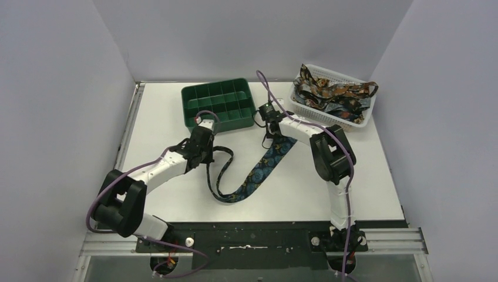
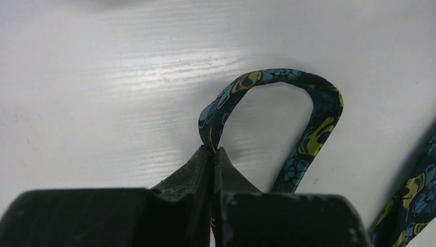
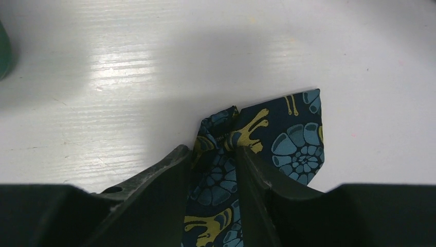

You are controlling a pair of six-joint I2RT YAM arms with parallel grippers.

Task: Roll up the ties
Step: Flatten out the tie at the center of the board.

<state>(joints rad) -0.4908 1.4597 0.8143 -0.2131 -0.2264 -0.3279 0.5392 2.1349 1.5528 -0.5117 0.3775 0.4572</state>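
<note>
Pinching the narrow end of the tie [image 1: 252,176], the left hand [image 2: 213,150] is clamped tight; the right hand [image 3: 212,154] is closing on the bunched wide end. The tie lies in a V on the worktop [image 1: 164,106] between them, long axis running hand to hand.

Tie [image 2: 316,139] runs off left wrist view's bottom edge; basketed ties [image 1: 332,94] tangled, uncountable.
</note>
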